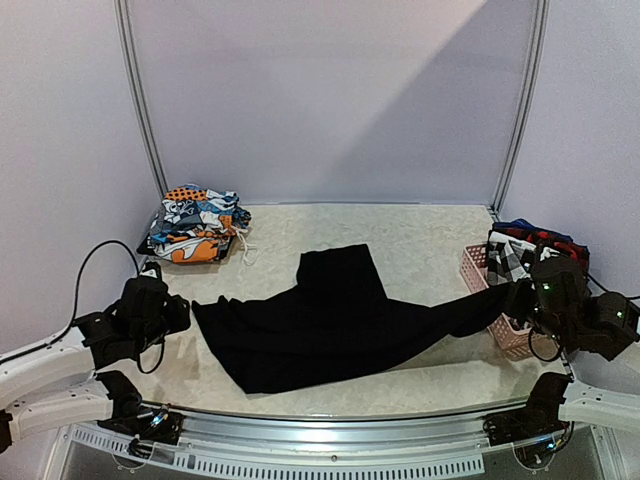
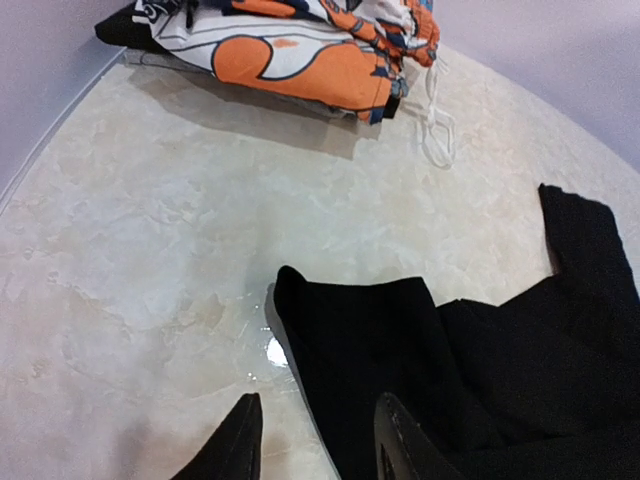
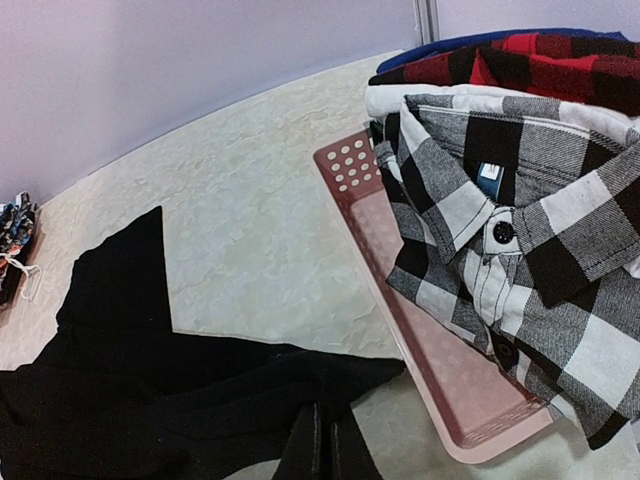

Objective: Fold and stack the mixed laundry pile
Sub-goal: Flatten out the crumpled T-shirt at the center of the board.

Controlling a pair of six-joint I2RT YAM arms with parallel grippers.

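Clamping black garment (image 3: 150,400), right end effector (image 3: 322,450), shirt buttons (image 3: 503,232) wrist-view only

The big black garment (image 1: 320,325) lies spread out across the middle, kinda wrinkly, one end stretched off to the right. Orange-blue-white printed pieces (image 1: 195,228) sit stacked at the far left. Over on the right, a black-and-white checked shirt (image 3: 520,230) hangs toward the near side, collar buttoned, with red/navy plaid (image 3: 540,60) folded behind it.
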